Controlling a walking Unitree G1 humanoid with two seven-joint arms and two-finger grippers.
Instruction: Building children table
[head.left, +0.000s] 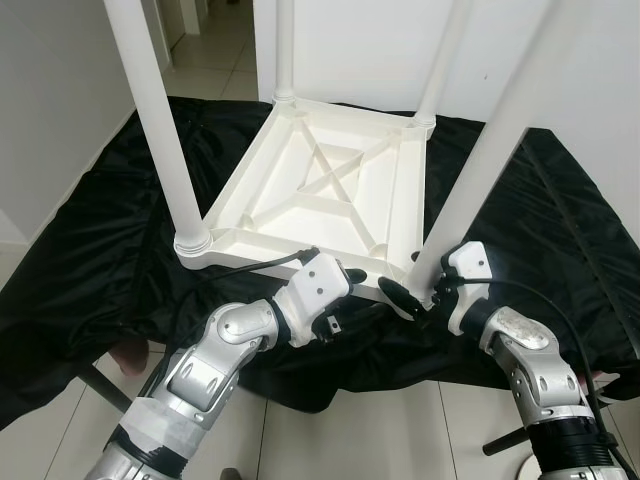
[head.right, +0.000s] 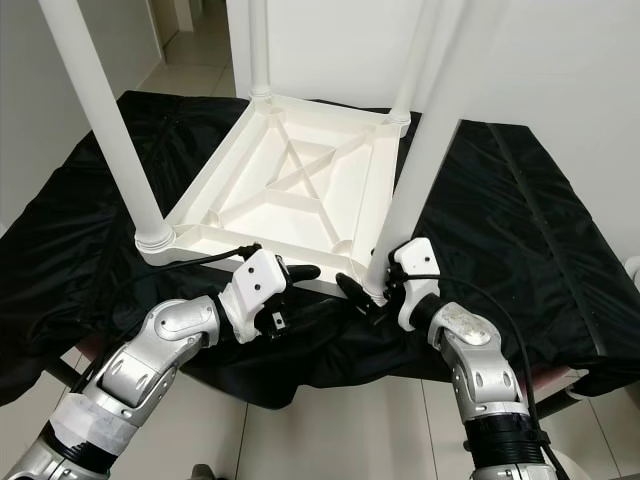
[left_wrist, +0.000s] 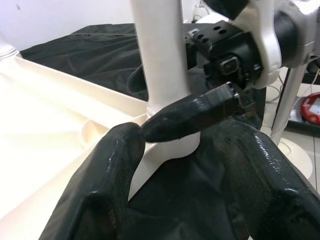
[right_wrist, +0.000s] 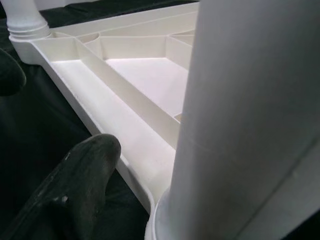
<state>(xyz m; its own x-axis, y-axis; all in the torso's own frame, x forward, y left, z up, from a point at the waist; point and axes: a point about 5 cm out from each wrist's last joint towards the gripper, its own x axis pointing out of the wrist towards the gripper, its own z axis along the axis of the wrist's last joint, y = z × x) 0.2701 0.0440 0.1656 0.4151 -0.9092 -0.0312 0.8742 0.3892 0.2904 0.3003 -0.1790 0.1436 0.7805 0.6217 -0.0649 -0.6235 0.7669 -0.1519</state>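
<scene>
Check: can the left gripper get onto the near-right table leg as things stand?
Probably not cleanly. The left gripper sits open beside the near-right leg, but the right gripper already straddles that leg's base, one finger crossing the left's path.

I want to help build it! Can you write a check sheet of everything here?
Surface: black cloth spread over a low stand, tiled floor below.
Job's things: white tabletop lies upside down on the cloth; four white legs stand up from its corners, the near right leg between the grippers.
Clutter: nothing seen on the cloth.
Grippers: right gripper open around the base of that leg; left gripper open, at the tabletop's near edge beside the same corner.
Cables: black cable on the left wrist, another along the right arm.
Surroundings: white walls, a hallway behind, a red thing on the floor.
</scene>
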